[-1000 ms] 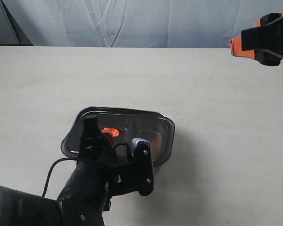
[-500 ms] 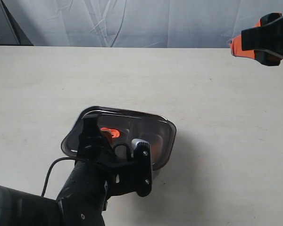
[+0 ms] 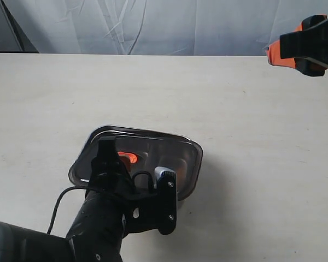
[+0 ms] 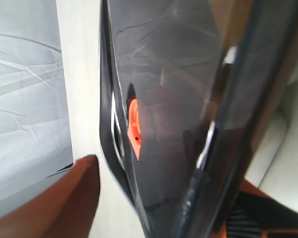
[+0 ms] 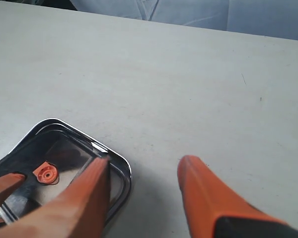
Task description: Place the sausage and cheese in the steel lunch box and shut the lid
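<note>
Lid [image 3: 153,150] lies over the steel lunch box [image 5: 120,166], left fingers [image 4: 74,198] open astride its edge, probably seating it; right fingers [image 5: 203,193] open, parked well away above the tabletop [image 3: 251,109].

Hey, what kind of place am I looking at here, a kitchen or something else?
Most likely a robot test bench, not a kitchen: a plain pale table, a wrinkled white sheet hung behind it, and a black robot arm over one lidded steel lunch box.
</note>
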